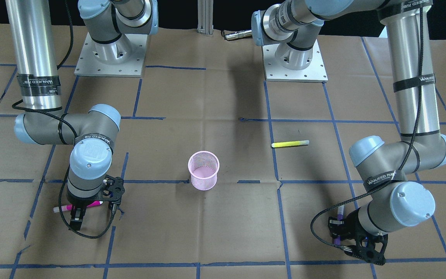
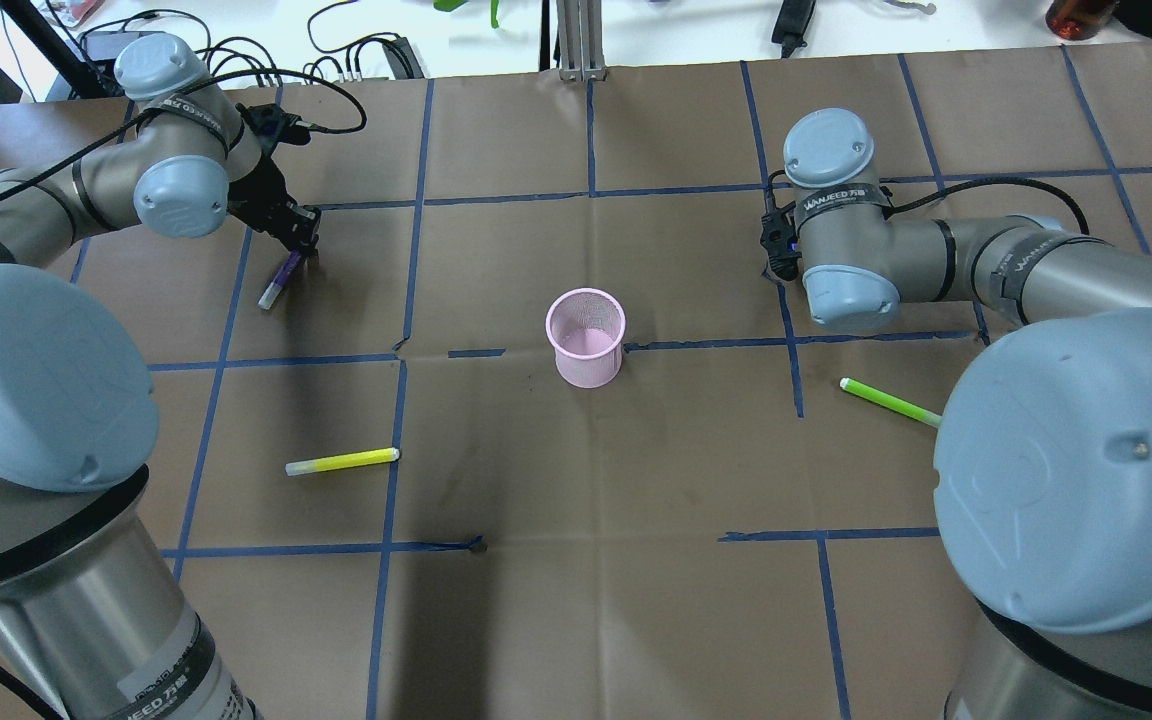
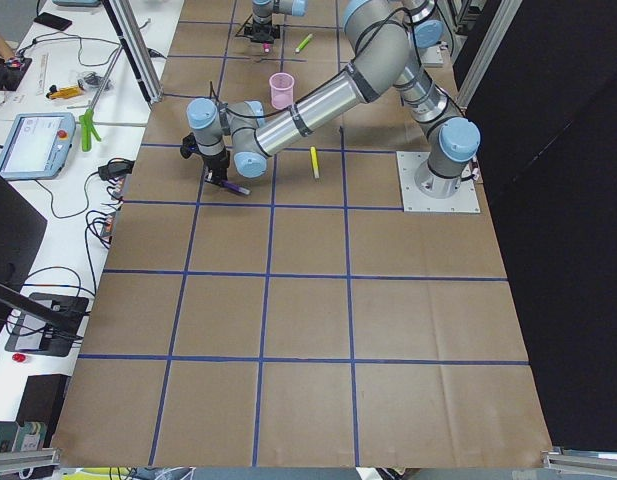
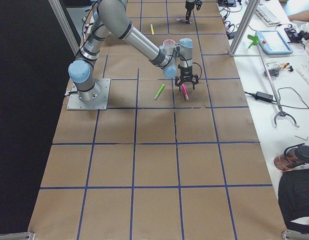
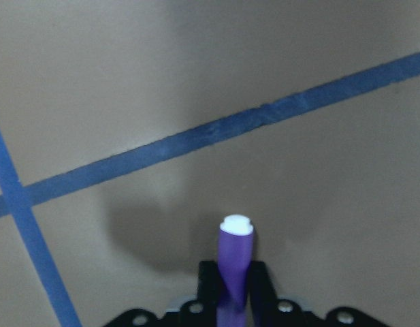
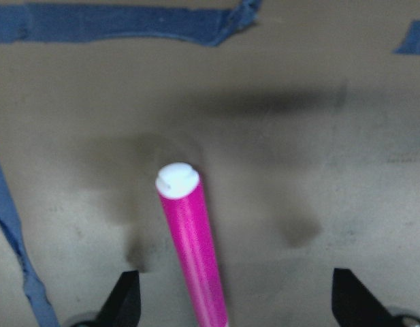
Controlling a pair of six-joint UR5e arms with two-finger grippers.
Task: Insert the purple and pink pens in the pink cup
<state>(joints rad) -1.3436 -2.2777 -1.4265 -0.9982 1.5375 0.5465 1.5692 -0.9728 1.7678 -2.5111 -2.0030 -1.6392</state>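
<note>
The pink mesh cup (image 2: 586, 337) stands upright at the table's middle, also in the front view (image 1: 203, 170). My left gripper (image 2: 302, 238) is at the far left. It is shut on the purple pen (image 2: 279, 279), which lies flat on the table; the wrist view shows the purple pen (image 5: 235, 248) pinched between the fingers. My right gripper (image 1: 77, 221) is open and low over the pink pen (image 1: 91, 204), which lies flat. In the right wrist view the pink pen (image 6: 190, 245) lies between the wide-apart fingers (image 6: 122, 300). In the overhead view the right gripper is hidden under its wrist.
A yellow pen (image 2: 341, 461) lies on the near left of the table. A green pen (image 2: 889, 402) lies on the near right, close to my right arm. Blue tape lines cross the brown paper. Both arm bases (image 1: 295, 58) stand at the robot's edge.
</note>
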